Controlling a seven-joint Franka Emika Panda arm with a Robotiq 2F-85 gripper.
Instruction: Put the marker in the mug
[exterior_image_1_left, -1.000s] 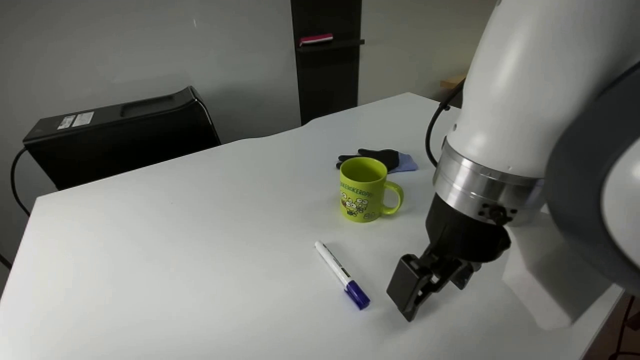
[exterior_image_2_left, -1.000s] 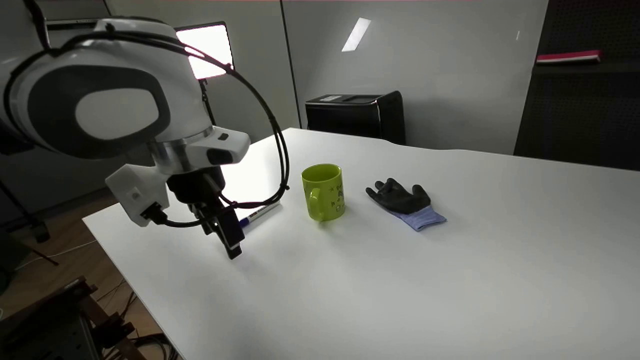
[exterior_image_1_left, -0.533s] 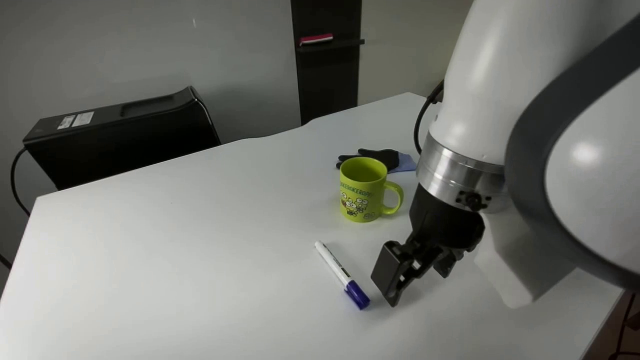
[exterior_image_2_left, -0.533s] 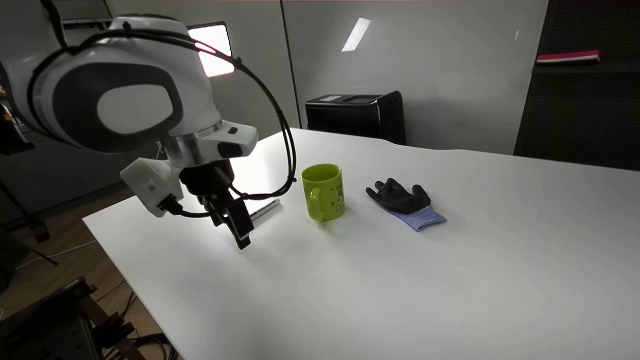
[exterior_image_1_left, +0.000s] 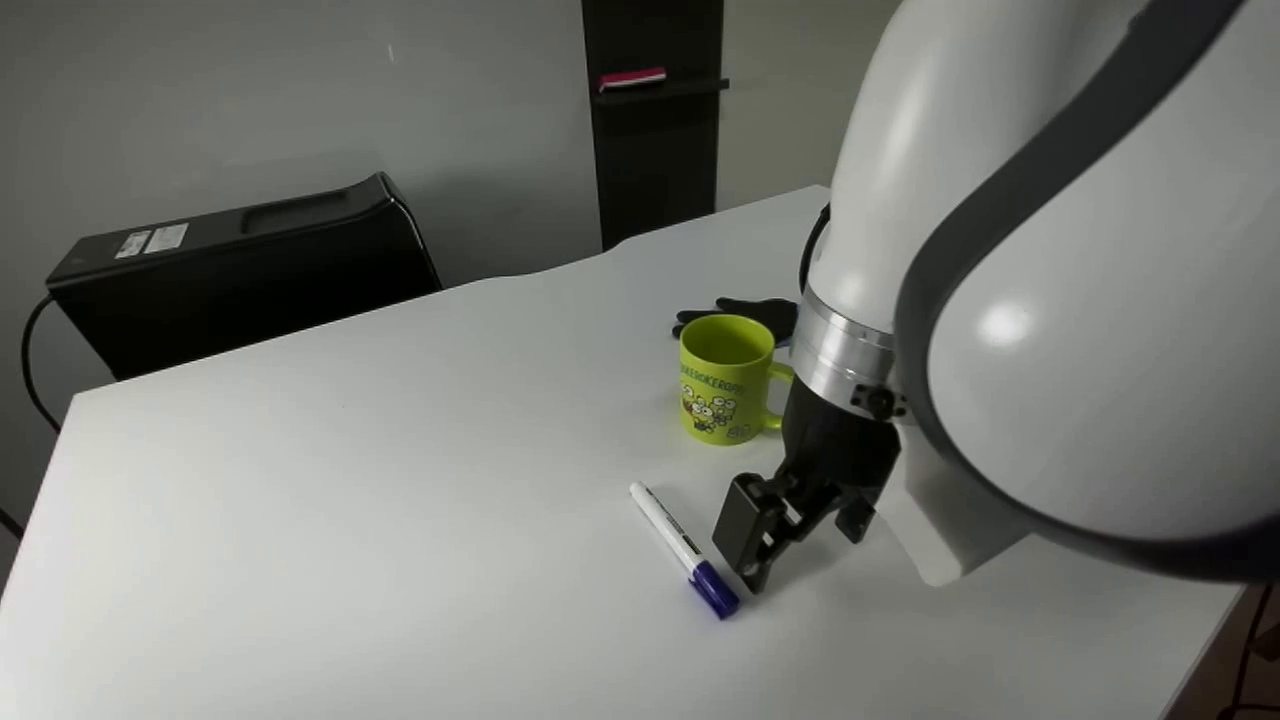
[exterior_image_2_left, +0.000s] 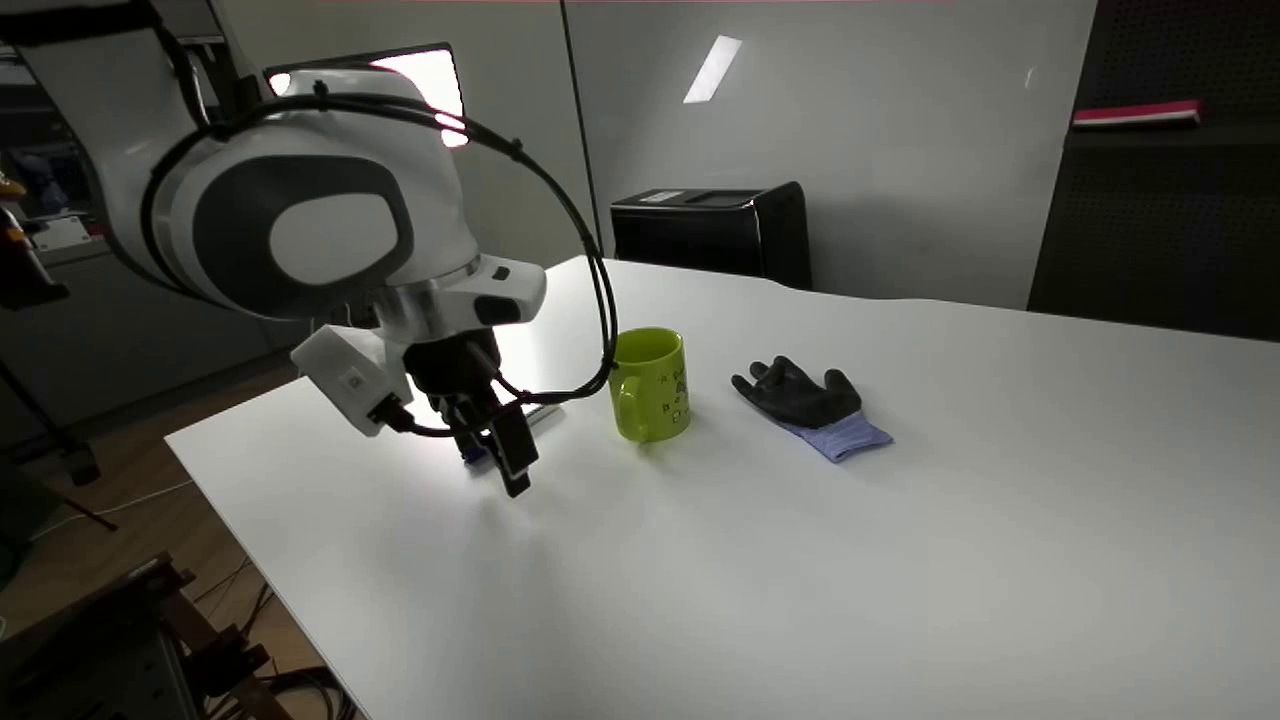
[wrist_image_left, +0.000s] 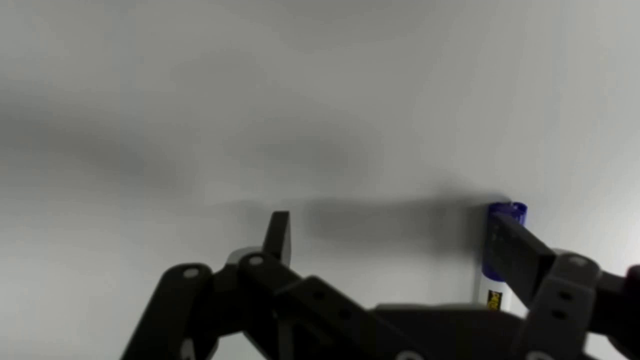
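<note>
The white marker (exterior_image_1_left: 665, 526) with a blue-purple cap lies flat on the table in front of the mug. In an exterior view the arm and gripper partly cover the marker (exterior_image_2_left: 545, 414). The lime-green mug (exterior_image_1_left: 712, 392) stands upright, and it also shows in an exterior view (exterior_image_2_left: 657, 395). My gripper (exterior_image_1_left: 800, 550) is open and empty, low over the table beside the cap end. In the wrist view the gripper (wrist_image_left: 390, 217) has its fingers wide apart. The right finger overlaps the marker's cap (wrist_image_left: 492, 267); I cannot tell whether they touch. The mug is out of the wrist view.
A black and blue glove (exterior_image_2_left: 808, 405) lies on the white table (exterior_image_2_left: 900, 560) beyond the mug. A black box-shaped device (exterior_image_1_left: 240, 270) stands behind the table edge. A cable loop (exterior_image_2_left: 595, 290) hangs from the arm in front of the mug's edge in an exterior view.
The arm and open gripper have moved toward the marker and slightly nearer the mug, now covering part of the mug's handle in an exterior view. The marker and mug have not moved.
</note>
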